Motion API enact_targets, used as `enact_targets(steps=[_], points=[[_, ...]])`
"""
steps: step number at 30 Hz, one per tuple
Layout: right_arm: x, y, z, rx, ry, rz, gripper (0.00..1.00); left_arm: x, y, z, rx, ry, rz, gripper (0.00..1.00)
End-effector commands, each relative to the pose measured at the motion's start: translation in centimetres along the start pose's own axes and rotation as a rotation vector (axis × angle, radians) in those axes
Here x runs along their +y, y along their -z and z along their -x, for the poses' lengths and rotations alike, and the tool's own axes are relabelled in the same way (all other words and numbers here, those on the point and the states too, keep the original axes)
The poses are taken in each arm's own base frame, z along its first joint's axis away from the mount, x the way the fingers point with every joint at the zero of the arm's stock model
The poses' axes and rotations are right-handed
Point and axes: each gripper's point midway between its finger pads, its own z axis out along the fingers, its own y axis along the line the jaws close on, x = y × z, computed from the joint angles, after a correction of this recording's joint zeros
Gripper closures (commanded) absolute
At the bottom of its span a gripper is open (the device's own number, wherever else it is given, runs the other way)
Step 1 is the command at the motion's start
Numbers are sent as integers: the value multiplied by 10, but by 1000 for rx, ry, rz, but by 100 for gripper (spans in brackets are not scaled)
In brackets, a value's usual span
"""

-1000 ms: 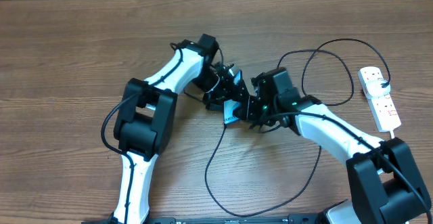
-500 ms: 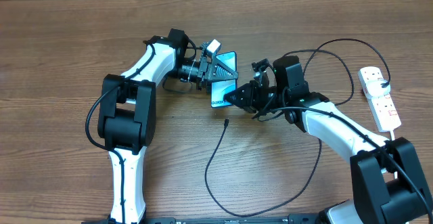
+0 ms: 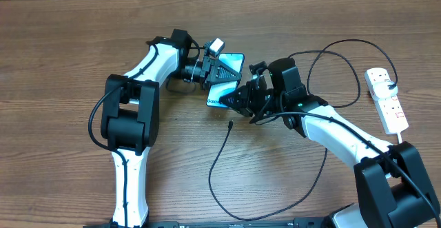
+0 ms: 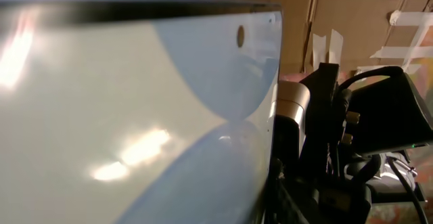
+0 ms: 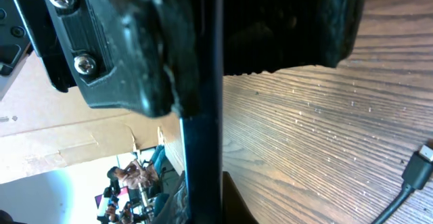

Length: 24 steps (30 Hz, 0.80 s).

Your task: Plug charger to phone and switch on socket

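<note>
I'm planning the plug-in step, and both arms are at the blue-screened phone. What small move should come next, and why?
Probably open the right gripper off the slim blue-screened smartphone, provided the left gripper grips it firmly, which the views don't settle. The right jaws clamp the phone's edge, while the thin black cable's connector tip lies free on the wooden table just below them.

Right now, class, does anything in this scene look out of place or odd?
The phone hangs tilted off the table, pinched between the right arm's jaws, while the charger tip lies loose on the wood, not plugged in.
</note>
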Motion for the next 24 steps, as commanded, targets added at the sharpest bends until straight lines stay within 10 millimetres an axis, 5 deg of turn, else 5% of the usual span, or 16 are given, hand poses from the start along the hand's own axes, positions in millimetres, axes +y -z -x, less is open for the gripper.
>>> enact_targets(steps=[1,3,8,10,13,15,24], points=[[-3,-3,-12,39,-25,-16,96,-30,15,17,-40,-79,-65,67],[-8,-3,-14,44,-23,-34,96,-29,17,18,-46,-78,-64,69],[-20,-2,-11,19,-2,-91,96,-29,19,18,-50,-78,-63,94],[-20,-2,-11,20,34,-90,76,-29,19,18,-50,-79,-63,96],[-20,-2,-11,21,40,-90,23,-24,19,18,-47,-79,-35,96],[-20,-2,-11,21,40,-90,5,-16,19,18,-43,-74,12,96],[-42,1,-17,28,27,-186,0,55,37,11,-54,180,436,96]])
